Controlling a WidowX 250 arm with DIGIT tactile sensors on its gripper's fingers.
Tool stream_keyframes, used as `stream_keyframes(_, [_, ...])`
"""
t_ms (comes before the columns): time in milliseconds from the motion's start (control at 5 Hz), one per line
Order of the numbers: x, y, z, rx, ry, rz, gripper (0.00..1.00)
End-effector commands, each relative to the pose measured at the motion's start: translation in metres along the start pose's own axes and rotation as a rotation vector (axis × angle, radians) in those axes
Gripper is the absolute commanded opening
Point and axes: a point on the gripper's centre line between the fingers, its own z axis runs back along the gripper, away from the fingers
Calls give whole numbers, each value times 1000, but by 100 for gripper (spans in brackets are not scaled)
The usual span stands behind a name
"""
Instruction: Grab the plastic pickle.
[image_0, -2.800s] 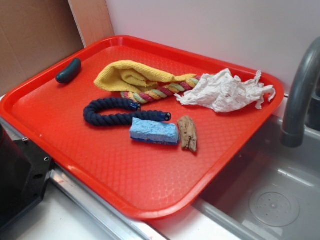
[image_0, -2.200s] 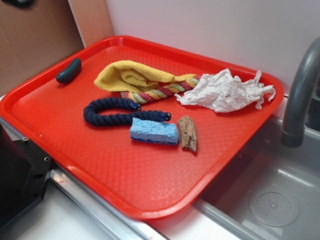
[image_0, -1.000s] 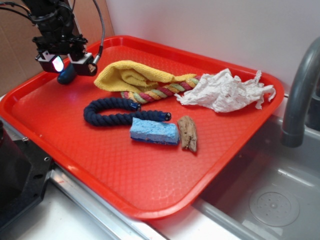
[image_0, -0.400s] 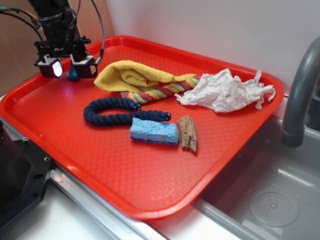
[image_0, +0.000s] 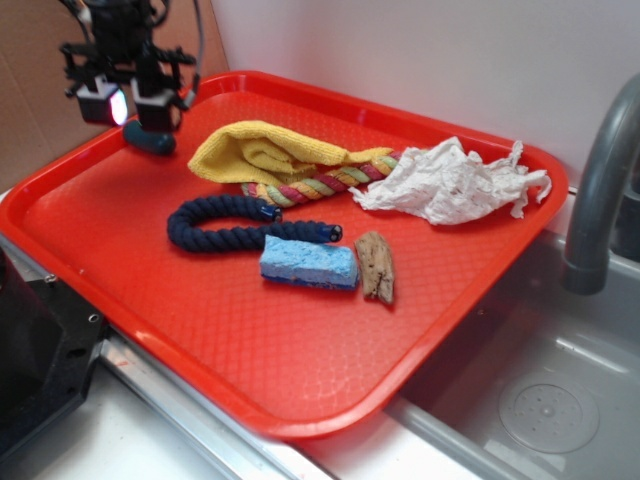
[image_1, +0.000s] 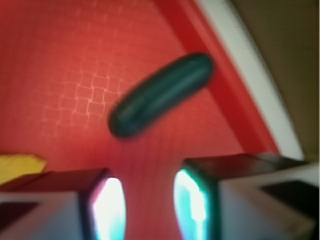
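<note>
gripper (image_0: 128, 108) was parted, holding nothing, above the plastic pickle (image_1: 161, 95); best to straddle its narrow middle before descending.

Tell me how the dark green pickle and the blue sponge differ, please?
The plastic pickle is a smooth, dark teal rounded cylinder; the blue sponge is a rough, light blue rectangular block. The pickle is shorter than the sponge. The pickle sits near the tray's far left corner, just under the tool, while the sponge lies mid-tray beside the wood piece. Both lie on the red tray.
</note>
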Motion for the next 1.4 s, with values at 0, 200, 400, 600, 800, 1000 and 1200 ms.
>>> stream_keyframes(0, [-39,-9,86,-58,-124,14,0])
stream_keyframes(200, [-47,-10,101,-65,-156,19,0])
stream_keyframes(400, [-39,-5,105,-90,-167,-121,100])
stream_keyframes(600, [-39,-5,105,-90,-167,-121,100])
stream_keyframes(800, [-39,-5,105,-90,-167,-121,100])
stream_keyframes(1000, [-39,-5,105,-90,-167,-121,100])
stream_keyframes(1200, [-13,20,56,-41,-115,120,100])
